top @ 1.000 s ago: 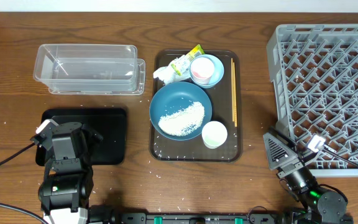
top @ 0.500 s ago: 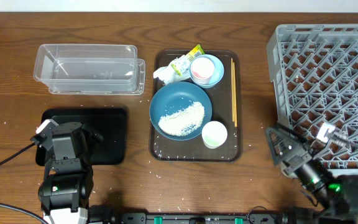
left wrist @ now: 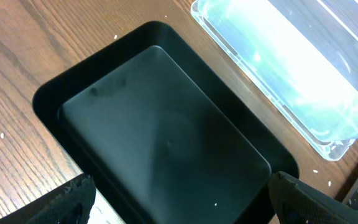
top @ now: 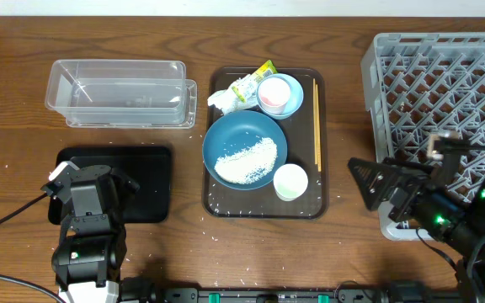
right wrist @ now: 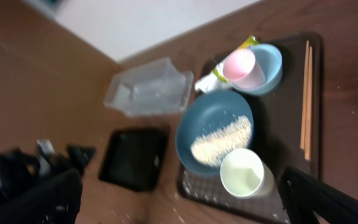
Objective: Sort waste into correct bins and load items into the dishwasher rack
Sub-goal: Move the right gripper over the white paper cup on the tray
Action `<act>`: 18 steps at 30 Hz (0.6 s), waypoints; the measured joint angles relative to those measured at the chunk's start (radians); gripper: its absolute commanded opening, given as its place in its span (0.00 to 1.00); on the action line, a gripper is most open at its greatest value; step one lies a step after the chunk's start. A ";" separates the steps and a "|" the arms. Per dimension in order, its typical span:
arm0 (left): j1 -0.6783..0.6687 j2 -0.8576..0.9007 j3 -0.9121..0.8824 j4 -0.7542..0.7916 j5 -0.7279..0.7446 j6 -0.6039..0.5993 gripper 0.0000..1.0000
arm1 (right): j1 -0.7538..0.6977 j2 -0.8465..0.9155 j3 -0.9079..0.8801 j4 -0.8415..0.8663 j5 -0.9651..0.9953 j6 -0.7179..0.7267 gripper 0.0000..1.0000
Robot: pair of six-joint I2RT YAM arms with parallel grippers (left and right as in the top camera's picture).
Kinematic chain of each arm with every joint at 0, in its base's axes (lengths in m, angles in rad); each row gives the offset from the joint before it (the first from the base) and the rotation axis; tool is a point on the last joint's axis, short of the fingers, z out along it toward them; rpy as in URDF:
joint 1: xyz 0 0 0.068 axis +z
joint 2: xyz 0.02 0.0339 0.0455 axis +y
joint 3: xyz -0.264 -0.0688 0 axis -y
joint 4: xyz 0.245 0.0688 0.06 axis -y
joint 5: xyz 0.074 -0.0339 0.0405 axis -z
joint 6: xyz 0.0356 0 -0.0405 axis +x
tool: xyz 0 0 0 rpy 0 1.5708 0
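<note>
R gripper (top: 365, 183) by rack (top: 445, 84), L gripper (top: 93, 178) over blk tray (top: 154, 200).

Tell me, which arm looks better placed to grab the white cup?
Probably right. The right gripper, open, sits beside the brown tray facing the white cup; the left gripper hovers over the black tray, farther away.

No word, brand or number is showing clearly enough to read in any view. The yellow-green wrapper (top: 252, 82), lying at the far left corner of the brown tray (top: 304, 126), is carrying some print, but it is appearing too small and blurred to make out.
</note>
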 measured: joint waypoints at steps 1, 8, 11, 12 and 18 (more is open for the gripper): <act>0.000 0.000 0.000 0.000 0.000 0.000 0.92 | 0.038 0.009 0.016 -0.018 0.035 -0.011 0.99; 0.000 0.000 0.000 0.000 0.000 0.000 0.92 | 0.366 0.083 0.056 -0.062 0.297 -0.037 0.99; 0.000 0.000 0.000 0.000 0.000 0.000 0.92 | 0.520 0.153 0.057 -0.077 0.426 -0.015 0.99; 0.000 0.000 0.000 0.000 0.000 0.000 0.92 | 0.569 0.186 0.058 -0.075 0.468 -0.003 0.99; 0.000 0.000 0.000 0.000 0.000 0.000 0.92 | 0.823 0.426 0.058 -0.013 0.644 0.071 0.99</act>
